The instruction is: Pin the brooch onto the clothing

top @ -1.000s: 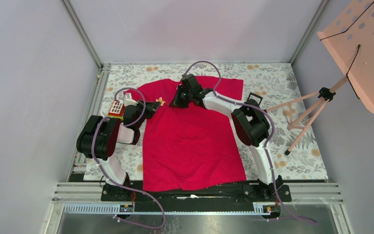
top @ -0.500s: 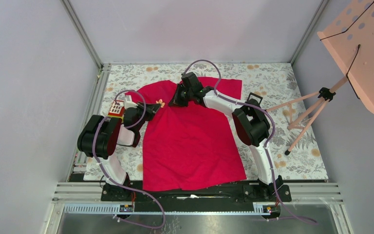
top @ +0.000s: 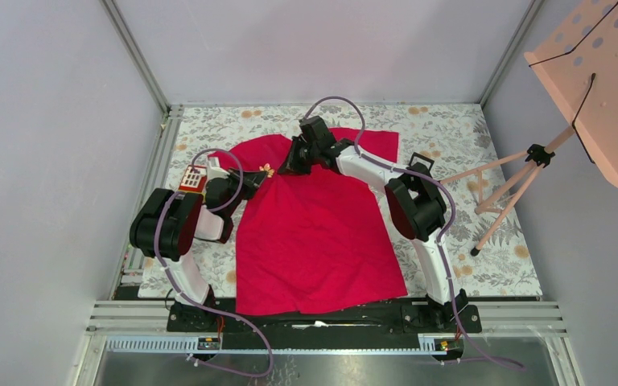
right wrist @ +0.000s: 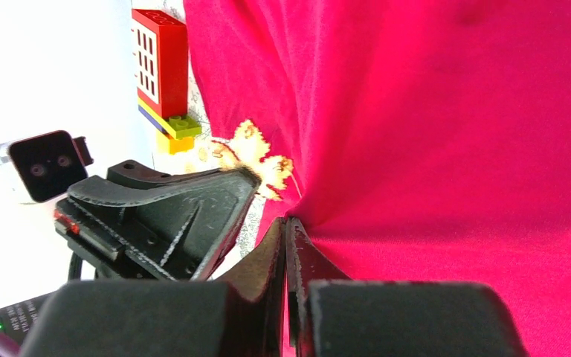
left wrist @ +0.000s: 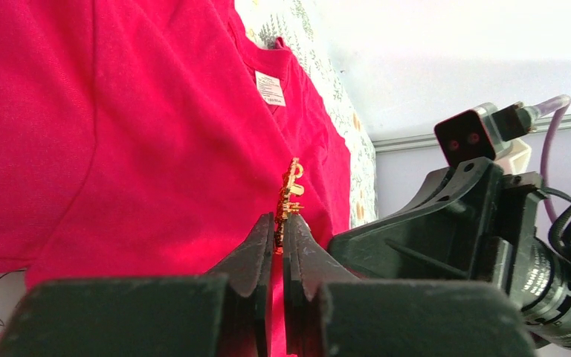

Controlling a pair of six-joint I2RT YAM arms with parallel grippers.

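The red T-shirt lies spread on the floral cloth, partly lifted by my right gripper, and its white neck label shows in the left wrist view. My left gripper is shut on the small orange-yellow brooch, held edge-on between its fingertips just above the shirt's left shoulder. My right gripper is shut on a pinched fold of the shirt, right beside the brooch. The two grippers' tips nearly meet. In their own wrist views the left gripper and the right gripper both show jaws pressed together.
A red, yellow and green toy brick stack stands just left of the left gripper and also shows in the right wrist view. A pink perforated music stand on tripod legs stands at the right. The floral tablecloth covers the table.
Both grippers have shifted only slightly. The right gripper has drawn its shirt fold a little toward the far side, and the brooch stays close beside it.
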